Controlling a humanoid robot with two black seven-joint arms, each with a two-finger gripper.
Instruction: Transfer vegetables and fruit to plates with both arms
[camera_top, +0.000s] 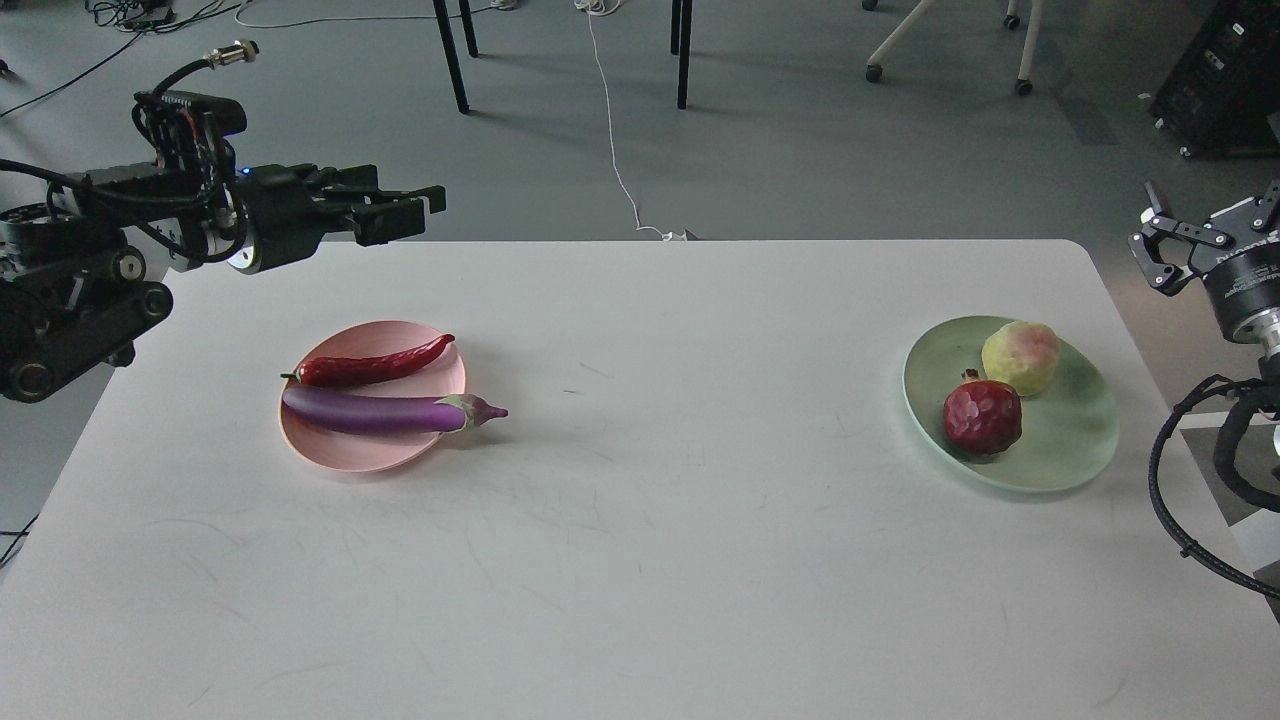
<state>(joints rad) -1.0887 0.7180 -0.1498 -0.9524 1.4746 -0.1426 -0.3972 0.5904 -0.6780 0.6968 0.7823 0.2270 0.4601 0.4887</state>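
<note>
2 plates | pink plate (340, 450): chili (375, 366)+eggplant (385, 411) | green plate (1075, 440): pomegranate (982, 417)+pale fruit (1021, 357) | L pincer (425, 208) opening unclear, R pincer (1205, 215) agape

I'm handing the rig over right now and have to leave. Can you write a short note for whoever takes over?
Left gripper: empty, raised over the table's far left edge; how far its jaws are open, I cannot tell for sure.
Right gripper: open, empty, off the table's right edge.
Pink plate: chili pepper and eggplant lie on it; the eggplant's cap end overhangs the rim on the right.
Green plate: pomegranate and yellow-green fruit sit on it.
Done: all four items are on plates.
Left: apparently nothing to move; perhaps only park the arms.
</note>
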